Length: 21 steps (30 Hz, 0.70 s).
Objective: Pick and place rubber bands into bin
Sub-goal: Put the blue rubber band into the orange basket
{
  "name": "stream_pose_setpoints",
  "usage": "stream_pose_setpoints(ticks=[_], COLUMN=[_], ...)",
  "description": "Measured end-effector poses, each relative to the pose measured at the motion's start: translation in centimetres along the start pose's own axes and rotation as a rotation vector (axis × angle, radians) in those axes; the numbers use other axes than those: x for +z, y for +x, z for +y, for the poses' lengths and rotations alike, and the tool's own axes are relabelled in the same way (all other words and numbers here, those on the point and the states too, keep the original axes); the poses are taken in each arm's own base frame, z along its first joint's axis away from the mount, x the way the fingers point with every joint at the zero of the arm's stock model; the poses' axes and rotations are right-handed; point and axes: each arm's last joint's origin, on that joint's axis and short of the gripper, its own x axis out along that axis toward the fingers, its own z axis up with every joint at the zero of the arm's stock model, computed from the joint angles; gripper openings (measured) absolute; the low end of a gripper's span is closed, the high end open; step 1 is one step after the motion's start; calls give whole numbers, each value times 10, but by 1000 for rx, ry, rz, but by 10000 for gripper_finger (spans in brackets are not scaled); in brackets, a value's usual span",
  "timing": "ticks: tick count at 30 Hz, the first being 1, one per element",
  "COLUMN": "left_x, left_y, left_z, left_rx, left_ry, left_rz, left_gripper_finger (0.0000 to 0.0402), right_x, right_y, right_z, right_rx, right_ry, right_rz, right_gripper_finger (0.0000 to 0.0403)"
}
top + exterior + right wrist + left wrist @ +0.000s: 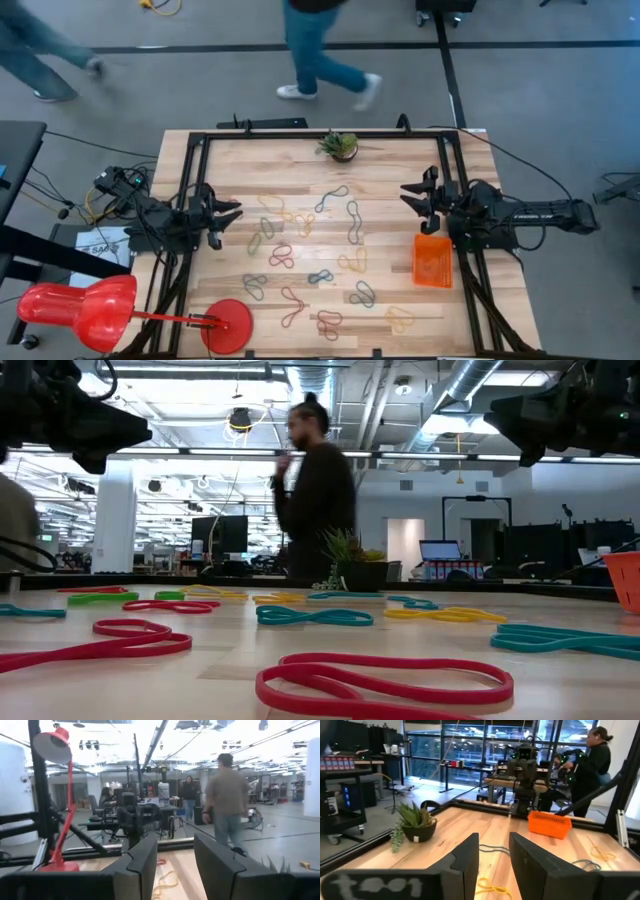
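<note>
Many rubber bands (pixel 300 255) in red, yellow, tan, green and grey-blue lie flat and scattered over the middle of the wooden table; the low view shows a red one (pixel 385 685) nearest. The orange bin (pixel 433 260) stands on the table at the right, near the right arm's base, also seen as the bin (pixel 549 824) in the left wrist view. My left gripper (pixel 228 222) hovers open at the table's left side, pointing level toward the bands, with nothing between its fingers (pixel 465 865). My right gripper (pixel 412 197) hovers open at the right side, just beyond the bin, also with nothing in it.
A small potted plant (pixel 340 146) stands at the far edge's middle. A red desk lamp has its round base (pixel 228 325) on the near left corner. A black frame (pixel 190 150) borders the table. People walk in the room beyond the far edge.
</note>
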Motion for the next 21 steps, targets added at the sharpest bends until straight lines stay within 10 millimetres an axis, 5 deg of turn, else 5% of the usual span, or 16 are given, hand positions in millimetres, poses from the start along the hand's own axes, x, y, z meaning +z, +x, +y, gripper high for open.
stream_pose_setpoints(ticks=[10, 21], left_x=[17, 60], left_y=[-1, -6], left_z=[2, 8], left_rx=[60, 161], left_ry=[-122, 12], left_rz=[-128, -118], left_gripper_finger=[94, 41], right_x=[9, 8], right_y=[0, 0], right_z=[0, -2], right_rx=[7, -74], right_ry=[-121, -97], right_rz=[-92, -81], right_gripper_finger=[123, 122])
